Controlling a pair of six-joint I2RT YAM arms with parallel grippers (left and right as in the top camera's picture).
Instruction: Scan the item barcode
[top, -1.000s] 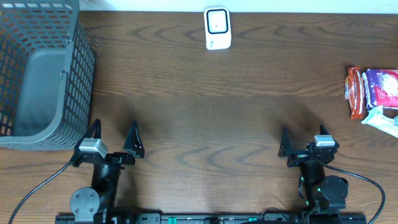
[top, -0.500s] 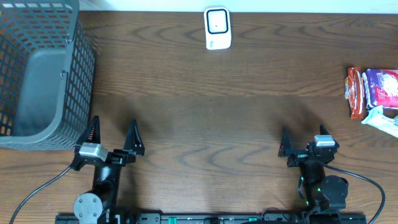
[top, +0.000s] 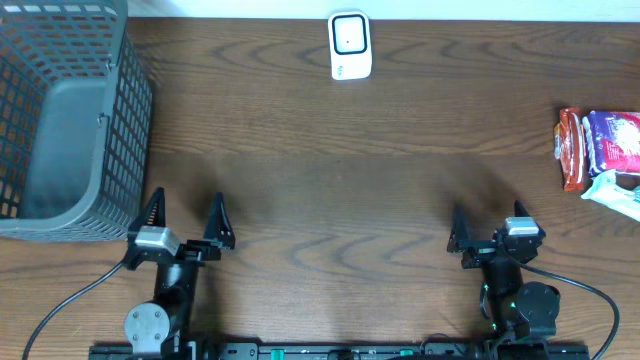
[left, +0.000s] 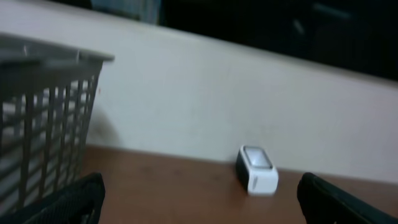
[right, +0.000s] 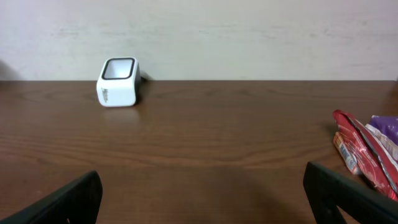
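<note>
Left end effector (top: 187, 203) and right end effector (top: 487, 215) sit spread; just ahead-left of the left one I see the basket (top: 137, 110), floor bare.

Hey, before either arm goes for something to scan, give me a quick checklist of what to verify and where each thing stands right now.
1. The left gripper is open and empty: ok.
2. The right gripper is open and empty: ok.
3. The scanner stands at the far table edge with its window uncovered: ok.
4. The snack packets lie in view at the right edge, on the right gripper's side: ok.
5. Only bare table lies between the right gripper and the snack packets: ok.
6. Where the barcode sits on any packet: cannot tell.
</note>
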